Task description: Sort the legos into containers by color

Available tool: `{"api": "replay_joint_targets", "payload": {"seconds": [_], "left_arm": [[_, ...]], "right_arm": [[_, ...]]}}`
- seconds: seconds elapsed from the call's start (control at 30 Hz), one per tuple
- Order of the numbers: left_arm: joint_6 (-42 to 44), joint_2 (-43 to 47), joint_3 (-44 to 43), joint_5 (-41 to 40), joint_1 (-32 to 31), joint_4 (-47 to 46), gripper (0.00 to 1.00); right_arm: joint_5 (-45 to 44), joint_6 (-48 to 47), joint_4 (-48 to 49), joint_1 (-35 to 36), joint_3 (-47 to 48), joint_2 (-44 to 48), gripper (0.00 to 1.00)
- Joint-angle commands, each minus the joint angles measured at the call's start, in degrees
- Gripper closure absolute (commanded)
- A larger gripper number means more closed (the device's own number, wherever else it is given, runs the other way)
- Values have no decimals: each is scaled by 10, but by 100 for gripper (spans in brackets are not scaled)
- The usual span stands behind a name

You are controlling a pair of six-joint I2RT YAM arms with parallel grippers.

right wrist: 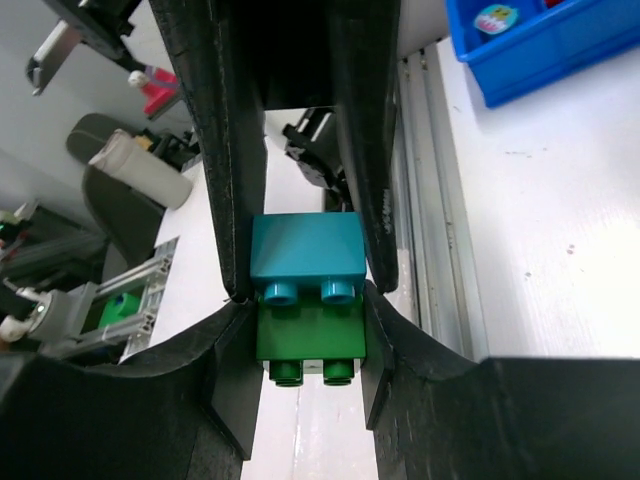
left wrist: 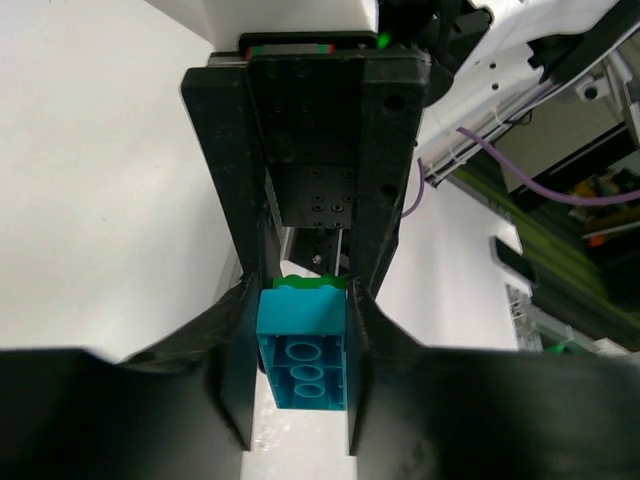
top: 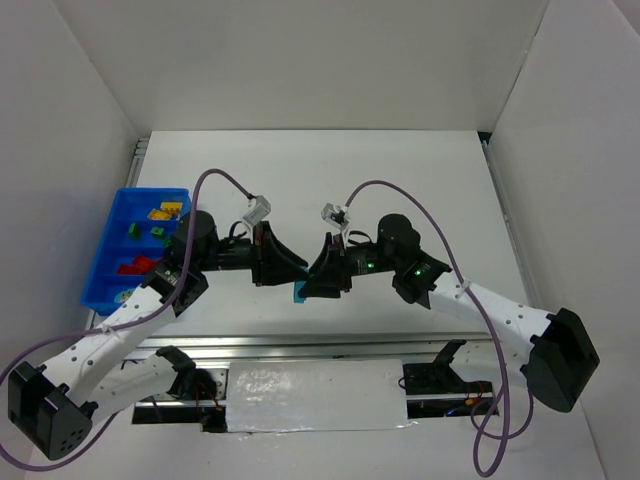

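Note:
My two grippers meet over the near middle of the table. My left gripper [left wrist: 298, 405] is shut on a teal brick [left wrist: 300, 350], its hollow underside facing the camera. My right gripper [right wrist: 305, 400] is shut on a green brick [right wrist: 310, 335]. The teal brick [right wrist: 305, 255] sits right against it, its two studs showing at the joint. In the top view the left gripper [top: 285, 268] and right gripper [top: 320, 275] face each other, with the teal brick [top: 300, 293] between them. The blue tray [top: 100, 285] at the left holds yellow [top: 160, 212], green [top: 133, 230] and red [top: 140, 265] bricks.
White walls enclose the table on three sides. A metal rail runs along the near edge, by the arm bases. A corner of the tray [right wrist: 540, 45] shows in the right wrist view. Purple cables loop above both arms.

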State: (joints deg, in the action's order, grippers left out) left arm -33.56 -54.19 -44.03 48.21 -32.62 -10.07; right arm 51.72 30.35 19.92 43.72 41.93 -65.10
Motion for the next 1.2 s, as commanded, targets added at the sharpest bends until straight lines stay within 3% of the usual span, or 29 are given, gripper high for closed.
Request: {"api": "replay_joint_targets", "payload": {"seconds": [0.0, 0.07, 0.1, 0.13, 0.23, 0.4, 0.5, 0.77, 0.8, 0.9, 0.93, 0.97, 1.1, 1.17], "left_arm": [[19, 4, -10, -4, -4, -12, 87], [27, 11, -17, -8, -4, 0, 100], [29, 14, -18, -11, -4, 1, 100], [31, 22, -20, -14, -4, 2, 100], [36, 34, -23, -7, -4, 4, 100], [36, 44, -25, 4, -4, 1, 100], [27, 43, -18, 15, -4, -23, 100], [-3, 34, -10, 29, -4, -64, 100], [-1, 34, -11, 29, -3, -62, 100], [6, 32, -15, 22, -3, -50, 100], [7, 32, -18, 22, -3, -46, 100], [10, 30, -21, 21, -4, -39, 100], [31, 31, -39, -8, -3, 4, 100], [46, 36, -61, -56, 20, 100, 100]], "right_arm": [[-22, -5, 23, 6, 26, 7, 98], [-20, -6, 33, 5, 18, 12, 81], [-19, -6, 37, 5, 14, 14, 64], [-15, -3, 43, 2, 3, 16, 30], [-1, 2, 76, -5, -25, 34, 24], [17, -5, 79, -27, -47, 70, 27], [12, -5, 86, -30, -51, 85, 36], [22, 45, 156, -30, -44, 46, 37], [26, 52, 165, -29, -45, 43, 41], [28, 60, 195, -30, -47, 34, 64], [22, 58, 193, -30, -47, 36, 77], [18, 56, 199, -30, -50, 40, 99], [28, 37, 210, -32, -67, 56, 100], [17, 10, 188, -50, -89, 84, 100]]}}
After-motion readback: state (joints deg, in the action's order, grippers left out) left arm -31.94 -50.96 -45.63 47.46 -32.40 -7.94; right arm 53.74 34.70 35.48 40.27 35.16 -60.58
